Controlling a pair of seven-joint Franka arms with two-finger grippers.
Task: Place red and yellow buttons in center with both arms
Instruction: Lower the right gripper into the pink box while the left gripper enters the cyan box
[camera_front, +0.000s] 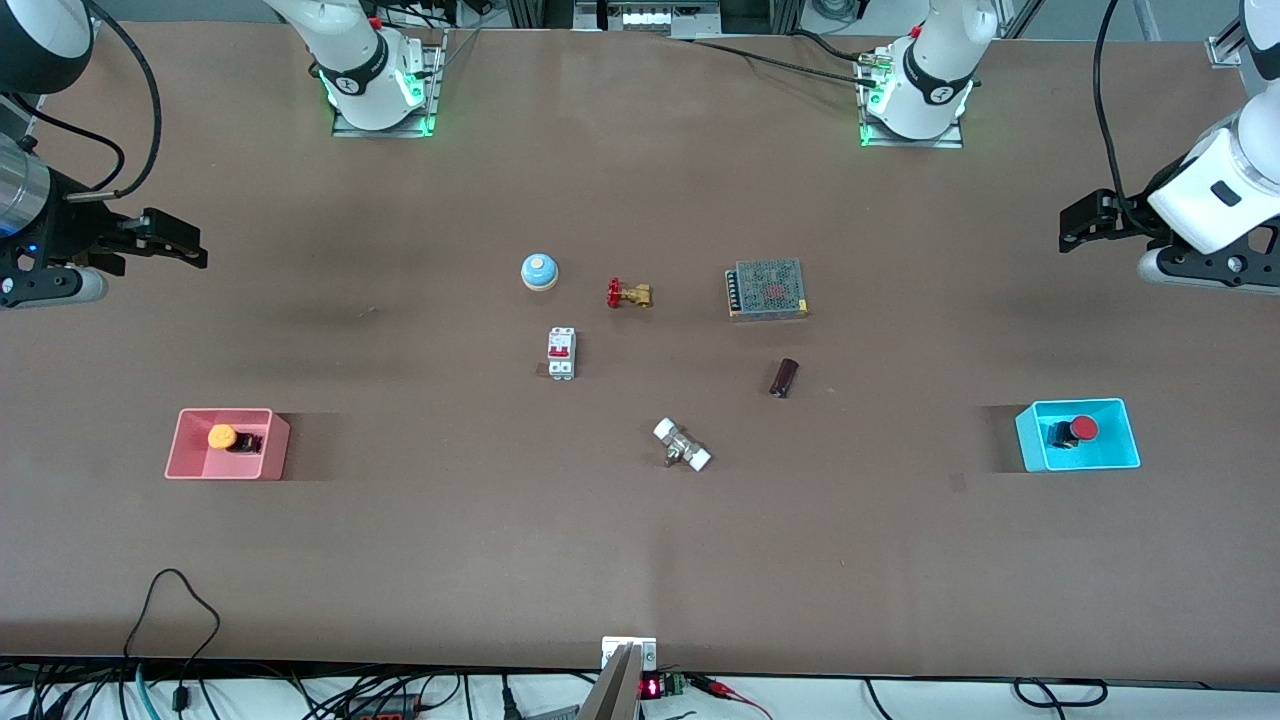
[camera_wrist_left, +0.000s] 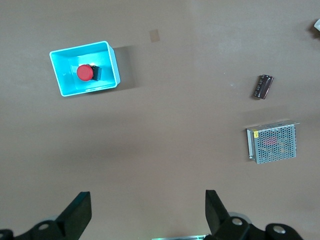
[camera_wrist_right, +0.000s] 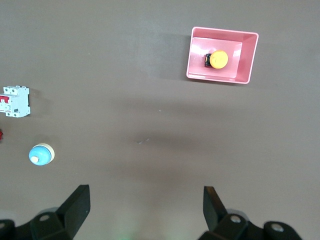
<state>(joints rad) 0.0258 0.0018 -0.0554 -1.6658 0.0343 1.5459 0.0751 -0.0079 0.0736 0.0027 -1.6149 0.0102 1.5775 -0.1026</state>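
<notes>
Red cap in the cyan tray (camera_front: 1120, 455), yellow cap in the pink tray (camera_front: 185, 465), and neither one has been touched yet. We're right at the start. The red button (camera_front: 1076, 430) sits inside its tray at the left arm's end of the table; the yellow button (camera_front: 228, 438) sits inside its tray at the right arm's end. The brown tabletop centre (camera_front: 640, 520), where both are meant to go, carries only clutter: a blue bell (camera_front: 539, 271), a brass valve (camera_front: 629, 294), a white breaker (camera_front: 561, 354), a mesh-topped power supply (camera_front: 767, 289), a dark cylinder (camera_front: 784, 378) and a small white-ended fitting (camera_front: 682, 445).

Both arms hang high over bare table. The left gripper (camera_wrist_left: 147, 212) hovers with its fingers wide apart, holding nothing, the cyan tray well off from it. Same story for the right gripper (camera_wrist_right: 145, 210): spread open, empty, pink tray well apart.

Next, I'd say, each arm has to swing out over its own tray, drop straight in between the walls, and pinch a small mushroom cap or its black base. That looks tight, with the tray walls close around each button.

Hard to read: the buttons' black bases are mostly tucked under the caps, and each wrist camera cuts its own fingers off at the picture's edge.
</notes>
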